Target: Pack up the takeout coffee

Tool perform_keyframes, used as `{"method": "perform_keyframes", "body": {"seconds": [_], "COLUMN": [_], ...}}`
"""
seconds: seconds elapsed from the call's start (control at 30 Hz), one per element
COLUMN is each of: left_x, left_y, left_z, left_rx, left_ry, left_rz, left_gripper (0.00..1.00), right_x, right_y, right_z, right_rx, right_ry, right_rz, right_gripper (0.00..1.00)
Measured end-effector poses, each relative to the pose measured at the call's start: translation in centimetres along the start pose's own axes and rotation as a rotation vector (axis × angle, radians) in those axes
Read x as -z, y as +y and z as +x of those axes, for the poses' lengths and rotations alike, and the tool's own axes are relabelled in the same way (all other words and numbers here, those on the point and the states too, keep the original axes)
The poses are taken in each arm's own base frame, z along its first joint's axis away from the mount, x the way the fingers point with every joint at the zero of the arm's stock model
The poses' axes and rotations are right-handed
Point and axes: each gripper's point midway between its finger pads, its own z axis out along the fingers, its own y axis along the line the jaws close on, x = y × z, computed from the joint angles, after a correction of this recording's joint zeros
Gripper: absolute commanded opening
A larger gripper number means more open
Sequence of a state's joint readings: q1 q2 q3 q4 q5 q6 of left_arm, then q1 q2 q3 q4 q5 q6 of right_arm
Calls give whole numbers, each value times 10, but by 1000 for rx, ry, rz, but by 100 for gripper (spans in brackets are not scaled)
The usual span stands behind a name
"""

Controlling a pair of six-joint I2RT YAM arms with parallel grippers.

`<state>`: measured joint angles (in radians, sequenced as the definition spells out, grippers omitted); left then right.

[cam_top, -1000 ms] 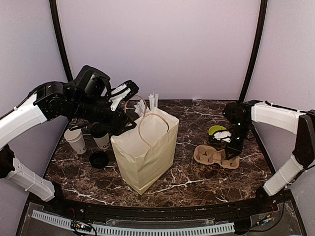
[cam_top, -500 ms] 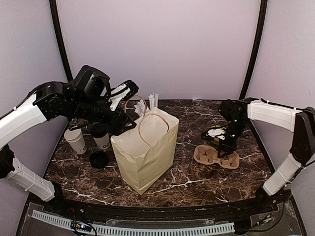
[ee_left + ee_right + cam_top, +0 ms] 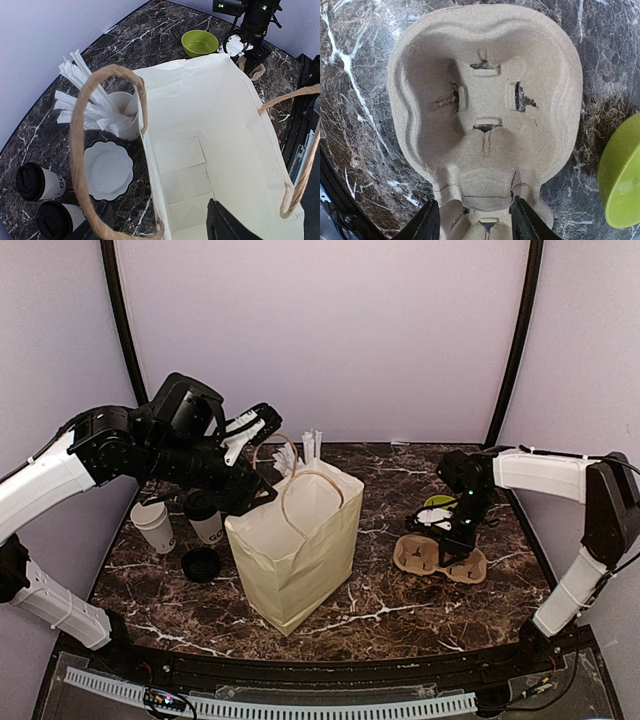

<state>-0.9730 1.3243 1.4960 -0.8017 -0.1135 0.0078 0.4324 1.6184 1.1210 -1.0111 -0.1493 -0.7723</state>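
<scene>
Item: takeout coffee, unpacked, namely one coffee cup [image 3: 39,182] and a second coffee cup [image 3: 59,220], both lidded and upright at the lower left of the left wrist view, outside the paper bag [image 3: 225,125]. Left gripper [image 3: 161,224]: jaws wide apart and astride the bag's near wall, clamping nothing visible. Right gripper [image 3: 476,222]: fingers flank the narrow waist of the empty pulp carrier [image 3: 485,100]; whether they press it cannot be told. Hazards, as judged: the tall, light bag could slump or tip if the left arm drags its rim. The pulp waist may buckle or tear under a pinch. A lifted carrier could swing into the green bowl [image 3: 620,180] just beside it. The straw cup [image 3: 122,107], which stands against the bag, could be knocked onto the scalloped bowl [image 3: 107,170]. Obscured: in the top view the left arm and the bag cover the scalloped bowl and most of the straw cup. Both sets of fingertips are visible above the lower frame edge. The carrier's second well is cropped, and the cup lettering is only partly legible.
</scene>
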Motion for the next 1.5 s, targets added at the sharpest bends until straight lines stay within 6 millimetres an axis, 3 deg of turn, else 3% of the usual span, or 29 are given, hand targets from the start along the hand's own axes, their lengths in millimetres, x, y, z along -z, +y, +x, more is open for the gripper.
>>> {"method": "perform_keyframes", "body": {"seconds": [0.77,1.07,1.37,1.5], "left_x": [-3,-3,-3,-7], "left_y": [-1,-1,0,0], "left_z": [3,3,3,5], "left_rx": [-1,-2,-1,-2], "left_ry": [11,12,12,21], "left_rz": [1,1,-1,-4], "left_gripper": [66,66,67,67], "right_x": [-14,-18,-8,8], "right_y": [-6,-8,-6,-2], "right_z": [6,9,8,7], "right_rx": [-10,-18,-29,-29], "right_ry": [33,41,25,2], "right_rz": [49,65,77,94], "right_gripper": [49,36,30,30]}}
